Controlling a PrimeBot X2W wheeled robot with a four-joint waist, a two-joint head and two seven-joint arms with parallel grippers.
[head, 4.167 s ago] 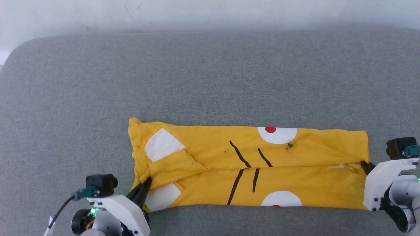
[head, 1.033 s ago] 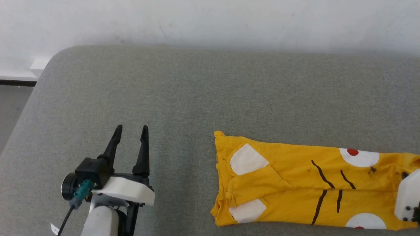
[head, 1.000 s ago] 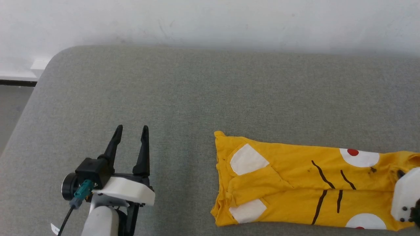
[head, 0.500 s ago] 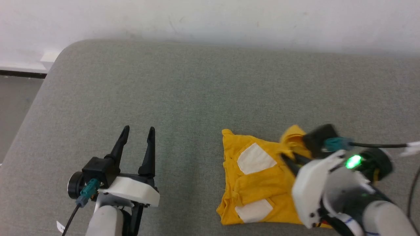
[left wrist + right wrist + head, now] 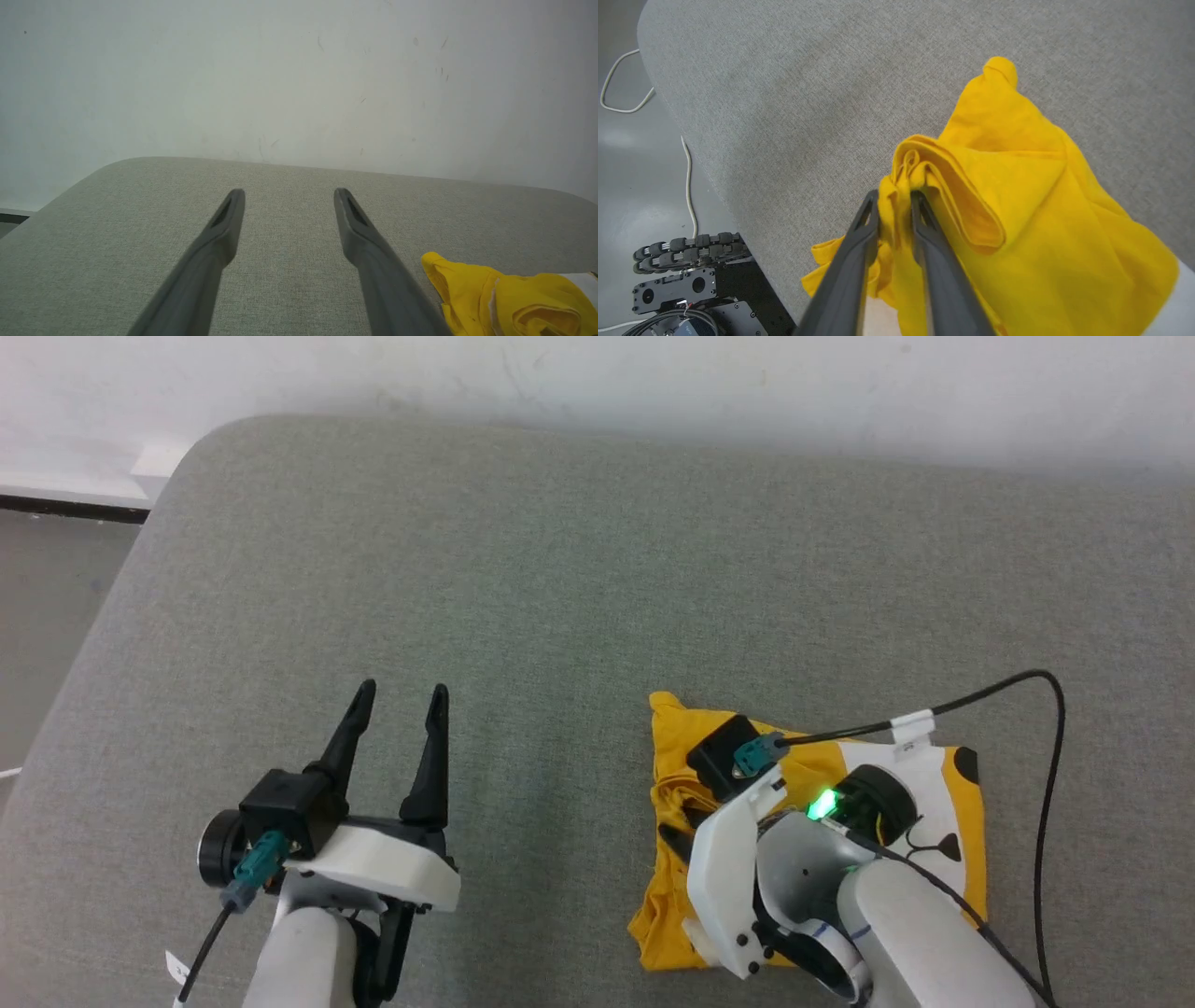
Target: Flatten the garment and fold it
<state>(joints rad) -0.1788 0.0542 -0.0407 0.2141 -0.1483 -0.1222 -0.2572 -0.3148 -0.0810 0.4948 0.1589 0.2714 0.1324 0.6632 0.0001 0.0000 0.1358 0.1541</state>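
The garment, a bright yellow T-shirt, lies doubled over in a short stack on the grey padded surface, with a white patch and black marks on its upper layer. My right gripper rests over the stack's left edge. In the right wrist view its fingers are shut on a bunched fold of the garment. My left gripper stands open and empty over bare surface well to the left. In the left wrist view its fingers are spread, and the garment's corner lies at the lower right.
A pale wall runs behind the surface. The surface's rounded left corner drops to the floor. In the right wrist view the robot's dark base and a white cable lie below the near edge.
My right gripper has carried the garment's right end over to the left, doubling the long strip into a short stack. The head camera has shifted. The left gripper has opened.
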